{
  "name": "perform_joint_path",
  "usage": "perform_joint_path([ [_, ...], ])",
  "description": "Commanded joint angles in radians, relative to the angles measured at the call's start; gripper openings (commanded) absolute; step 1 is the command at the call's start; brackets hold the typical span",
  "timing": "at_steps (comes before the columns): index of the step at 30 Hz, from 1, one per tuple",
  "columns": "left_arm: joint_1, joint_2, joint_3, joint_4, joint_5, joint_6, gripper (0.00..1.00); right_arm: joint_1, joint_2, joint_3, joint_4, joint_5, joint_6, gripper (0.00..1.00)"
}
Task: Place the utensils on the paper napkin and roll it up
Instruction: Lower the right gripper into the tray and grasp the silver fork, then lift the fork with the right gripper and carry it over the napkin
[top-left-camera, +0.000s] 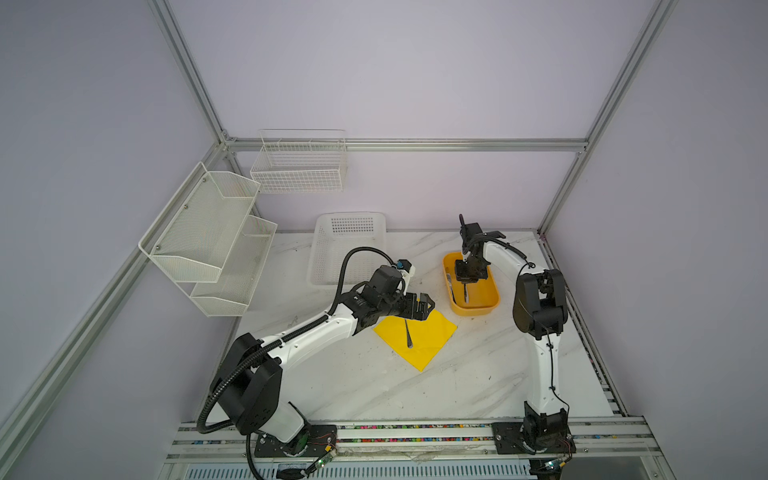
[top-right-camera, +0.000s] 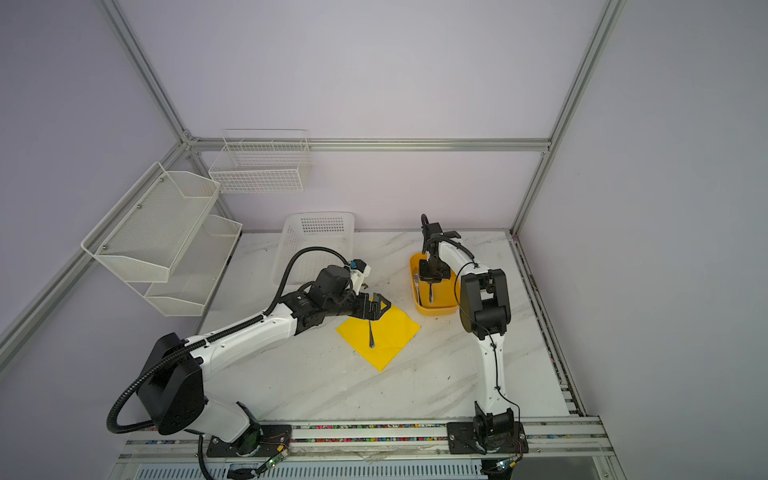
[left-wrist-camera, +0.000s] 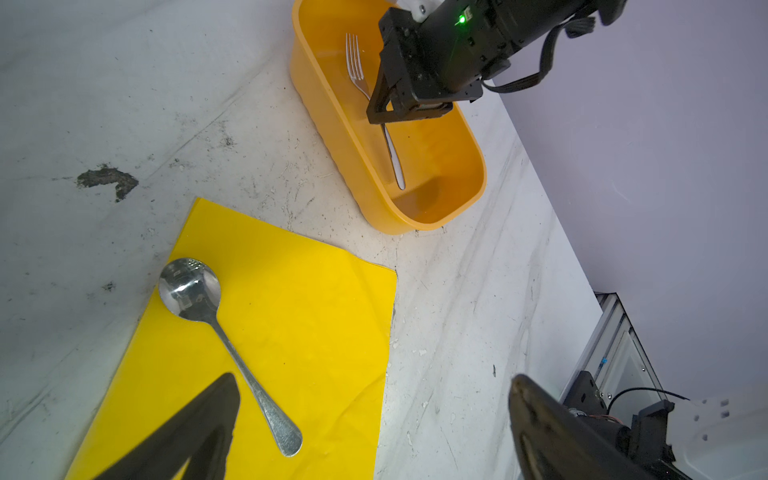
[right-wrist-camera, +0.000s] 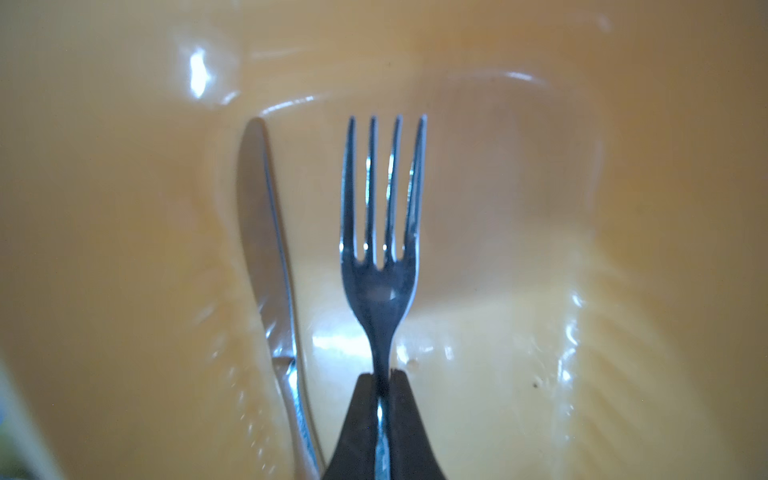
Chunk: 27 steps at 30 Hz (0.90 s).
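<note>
The yellow paper napkin (top-left-camera: 428, 338) (top-right-camera: 390, 336) (left-wrist-camera: 291, 324) lies flat on the marble table. A silver spoon (top-left-camera: 408, 332) (top-right-camera: 371, 334) (left-wrist-camera: 232, 349) rests on it. My left gripper (top-left-camera: 428, 306) (top-right-camera: 382, 306) (left-wrist-camera: 374, 380) hovers open over the napkin's far corner, above the spoon's bowl end, holding nothing. My right gripper (top-left-camera: 464, 286) (top-right-camera: 431, 286) (right-wrist-camera: 382, 376) reaches down into the orange tub (top-left-camera: 473, 309) (top-right-camera: 436, 311) (left-wrist-camera: 332, 124) and is shut on the neck of the fork (right-wrist-camera: 382, 249) (left-wrist-camera: 355, 62). The knife (right-wrist-camera: 270, 270) lies beside the fork on the tub floor.
A white perforated plastic basket (top-left-camera: 349, 245) (top-right-camera: 316, 241) stands behind the left arm. A two-tier mesh shelf (top-left-camera: 208, 232) hangs on the left frame and a wire basket (top-left-camera: 299, 166) on the back wall. The tub sits just beyond the napkin's right corner.
</note>
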<state>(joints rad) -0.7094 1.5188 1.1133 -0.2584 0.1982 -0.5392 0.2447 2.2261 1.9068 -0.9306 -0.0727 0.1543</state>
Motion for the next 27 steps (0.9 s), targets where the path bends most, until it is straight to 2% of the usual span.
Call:
perform_joint_path([
  [1,-0.001,-0.045,0.069,0.007,-0.018,0.013,1.0,-0.002,-0.113,-0.014,-0.03,-0.026,0.013,0.05],
  [10,0.008,-0.092,0.056,-0.045,-0.085,-0.007,1.0,0.046,-0.266,-0.119,-0.007,-0.149,0.025,0.05],
  [18,0.014,-0.213,-0.06,-0.017,-0.187,-0.051,1.0,0.203,-0.313,-0.233,0.081,-0.189,0.103,0.05],
  [27,0.03,-0.29,-0.151,0.003,-0.226,-0.097,1.0,0.317,-0.307,-0.363,0.202,-0.225,0.197,0.05],
])
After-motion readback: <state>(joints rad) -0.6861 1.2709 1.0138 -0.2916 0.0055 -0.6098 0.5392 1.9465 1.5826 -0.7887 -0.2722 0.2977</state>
